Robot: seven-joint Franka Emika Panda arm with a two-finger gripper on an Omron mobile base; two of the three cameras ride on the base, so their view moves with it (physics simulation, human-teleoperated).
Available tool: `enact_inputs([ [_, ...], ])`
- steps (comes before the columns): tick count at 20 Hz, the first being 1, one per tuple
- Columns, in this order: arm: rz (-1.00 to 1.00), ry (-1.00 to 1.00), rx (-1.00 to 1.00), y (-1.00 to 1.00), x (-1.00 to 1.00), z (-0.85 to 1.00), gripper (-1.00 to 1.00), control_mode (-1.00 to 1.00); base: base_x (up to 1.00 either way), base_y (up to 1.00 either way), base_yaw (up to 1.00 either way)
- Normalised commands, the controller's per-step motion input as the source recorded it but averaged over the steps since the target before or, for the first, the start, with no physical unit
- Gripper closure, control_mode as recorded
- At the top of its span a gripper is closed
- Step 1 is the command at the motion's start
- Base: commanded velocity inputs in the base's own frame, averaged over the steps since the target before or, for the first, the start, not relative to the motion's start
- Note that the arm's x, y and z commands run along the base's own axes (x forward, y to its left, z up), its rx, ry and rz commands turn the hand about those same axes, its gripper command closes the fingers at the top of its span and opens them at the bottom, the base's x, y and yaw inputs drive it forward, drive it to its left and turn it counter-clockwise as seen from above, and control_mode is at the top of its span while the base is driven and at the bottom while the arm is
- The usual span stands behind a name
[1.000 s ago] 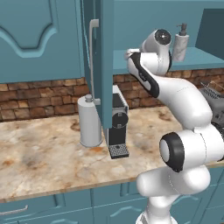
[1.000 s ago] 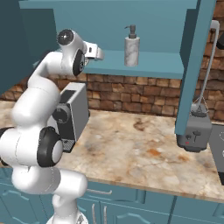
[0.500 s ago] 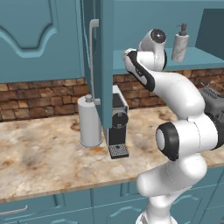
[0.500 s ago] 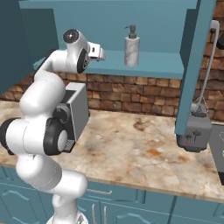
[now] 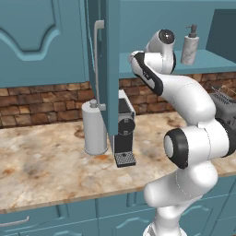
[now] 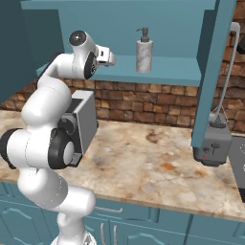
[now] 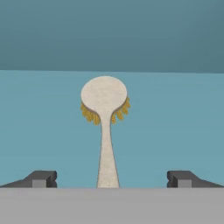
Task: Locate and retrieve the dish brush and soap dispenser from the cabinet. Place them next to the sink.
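"Where's the brush from where the hand is?"

"Straight ahead of it. In the hand view the dish brush point(image 7: 104, 127) lies flat on the shelf floor of the cabinet point(image 7: 175, 127), bristles down, its handle running directly away from the gripper point(image 7: 111, 179) with the round head at the far end. The handle's near end sits right between the two fingertips point(image 7: 41, 178), about centred."

"So the long axis points along the reach, not across it?"

"Yes, and the fingers stand spread wide to either side of it, touching nothing. I'd guess it only needs to push forward and down a little, then pinch the handle across its narrow width."

"And the soap?"

"The soap dispenser point(image 6: 144, 51) stands upright on the same shelf, off to the gripper's point(image 6: 111, 57) right in the right base view, clearly apart from it. There's only the one arm, so the brush looks like the first pick."

"Any writing on anything?"

"None I can read. The bottle is plain marbled grey; the brush is unmarked."
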Motion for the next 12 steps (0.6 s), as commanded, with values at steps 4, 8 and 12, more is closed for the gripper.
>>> enact_inputs([
  [4, 0.0, 0.0, 0.0, 0.0, 0.0, 0.0, 1.0, -1.0, 0.0, 0.0, 0.0],
  [8, 0.0, 0.0, 0.0, 0.0, 0.0, 0.0, 1.0, -1.0, 0.0, 0.0, 0.0],
  [12, 0.0, 0.0, 0.0, 0.0, 0.0, 0.0, 1.0, -1.0, 0.0, 0.0, 0.0],
])
